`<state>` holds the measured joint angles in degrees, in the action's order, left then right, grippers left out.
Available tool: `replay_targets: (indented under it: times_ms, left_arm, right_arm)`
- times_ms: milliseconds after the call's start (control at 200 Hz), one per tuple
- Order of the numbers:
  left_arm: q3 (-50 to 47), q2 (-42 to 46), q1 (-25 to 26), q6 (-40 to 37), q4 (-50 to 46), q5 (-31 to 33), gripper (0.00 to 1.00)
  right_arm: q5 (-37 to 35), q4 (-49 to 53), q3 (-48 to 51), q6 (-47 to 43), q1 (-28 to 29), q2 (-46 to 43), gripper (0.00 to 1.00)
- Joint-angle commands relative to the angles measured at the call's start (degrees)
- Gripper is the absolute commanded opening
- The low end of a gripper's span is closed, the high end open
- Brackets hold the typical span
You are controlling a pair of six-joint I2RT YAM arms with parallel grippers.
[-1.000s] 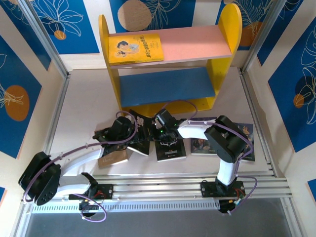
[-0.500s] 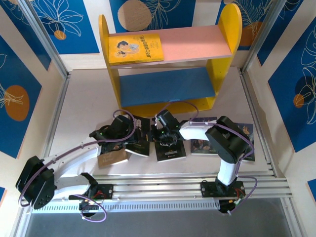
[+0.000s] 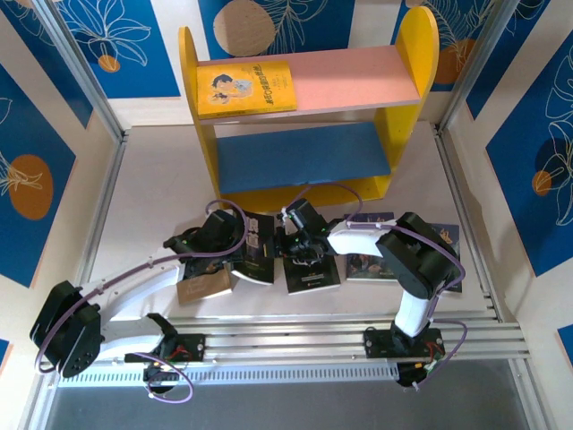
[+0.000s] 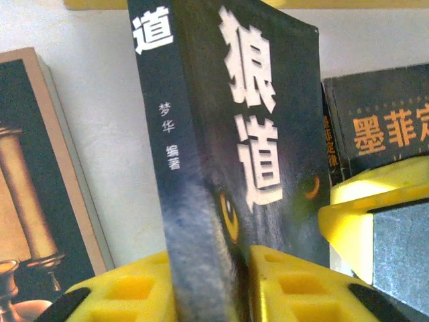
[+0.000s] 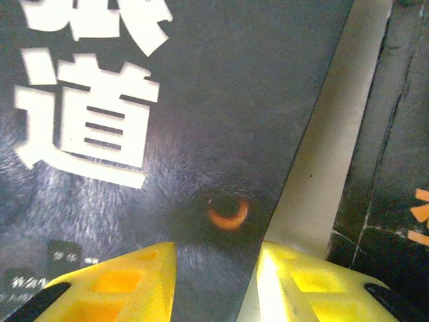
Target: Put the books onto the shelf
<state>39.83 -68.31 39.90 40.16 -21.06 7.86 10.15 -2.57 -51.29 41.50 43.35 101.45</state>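
Left pincer (image 4: 211,285) is clamped on the wolf book (image 4: 221,134). Its yellow fingers (image 4: 120,295) sit tight on both sides of the lower edge. Book is up on edge, w/ spine + white-title cover facing the left wrist cam.

Right pincer (image 5: 214,268) is at the same book from the other side, jaws apart. The cover w/ the orange eye shows btwn them. Can't tell if either finger touches it.

In the top view both pincers meet front-centre on the counter (image 3: 152,197), wolf book btwn them and well short of the shelf (image 3: 416,54). Shelf stands at the back, pink board on top, blue board below. A yellow book (image 3: 246,88) lies flat on the pink board, left end.

Other books lie flat on the counter in a row near the arm bases:
- brown book (image 3: 204,287) on the left
- black book (image 3: 311,273) in the centre
- two dark books (image 3: 369,262) on the right, partly under the right arm
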Motion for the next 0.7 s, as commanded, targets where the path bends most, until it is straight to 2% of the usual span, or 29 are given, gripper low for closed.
replay_targets:
  times_ms: [0,50,200,320,550,695]
  left_arm:
    - [2.0,-0.1,0.4,-1.9,0.0,-0.1,0.16]
    - [2.2,0.1,0.4,-3.0,0.5,-0.5,0.00]
    - [2.3,2.4,0.4,-5.6,1.9,-1.4,0.00]
    - [3.5,5.9,0.4,-6.8,-0.6,-0.9,0.00]
    - [7.2,16.6,0.4,-9.6,-5.3,-4.9,0.00]
    - [14.8,20.7,0.4,-9.9,-11.3,-8.7,0.00]
  right_arm:
    - [0.9,3.0,1.3,-0.8,-0.4,-1.3,0.41]
    - [1.2,2.7,1.3,-0.7,-0.4,-1.6,0.43]
    - [1.8,2.4,1.0,-0.7,-0.5,-3.4,0.46]
    - [1.3,2.7,1.5,-0.8,-1.0,-7.2,0.49]
    - [0.1,6.2,2.0,-2.2,-2.5,-19.0,0.56]
    - [-0.4,9.3,2.5,-3.1,-4.2,-27.9,0.59]
